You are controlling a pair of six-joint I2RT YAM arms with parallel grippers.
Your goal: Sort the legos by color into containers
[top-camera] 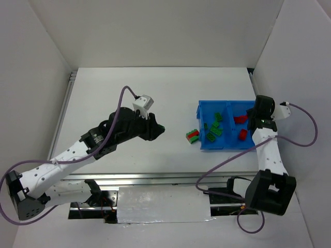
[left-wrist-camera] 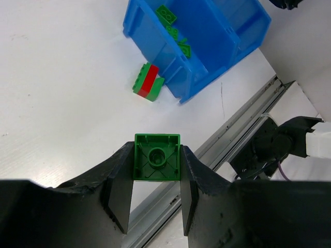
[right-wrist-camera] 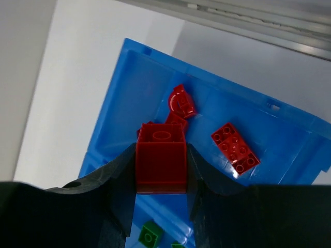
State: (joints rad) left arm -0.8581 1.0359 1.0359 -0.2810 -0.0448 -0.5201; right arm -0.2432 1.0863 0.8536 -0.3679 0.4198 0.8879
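Observation:
The blue bin [top-camera: 204, 144] sits right of centre, with several green bricks [top-camera: 216, 126] in its left compartment and red bricks [top-camera: 239, 119] in its right one. A joined red-green brick stack [top-camera: 192, 136] lies on the table just left of the bin and also shows in the left wrist view [left-wrist-camera: 148, 82]. My left gripper [left-wrist-camera: 156, 164] is shut on a green brick [left-wrist-camera: 157, 164], held above the table left of the bin. My right gripper [right-wrist-camera: 161, 165] is shut on a red brick [right-wrist-camera: 161, 164] above the bin's red compartment [right-wrist-camera: 279, 139], over other red bricks [right-wrist-camera: 235, 148].
White walls close in the table on the left, back and right. A metal rail [top-camera: 155, 178] runs along the table's near edge, with the arm bases and cables [top-camera: 269, 194] below it.

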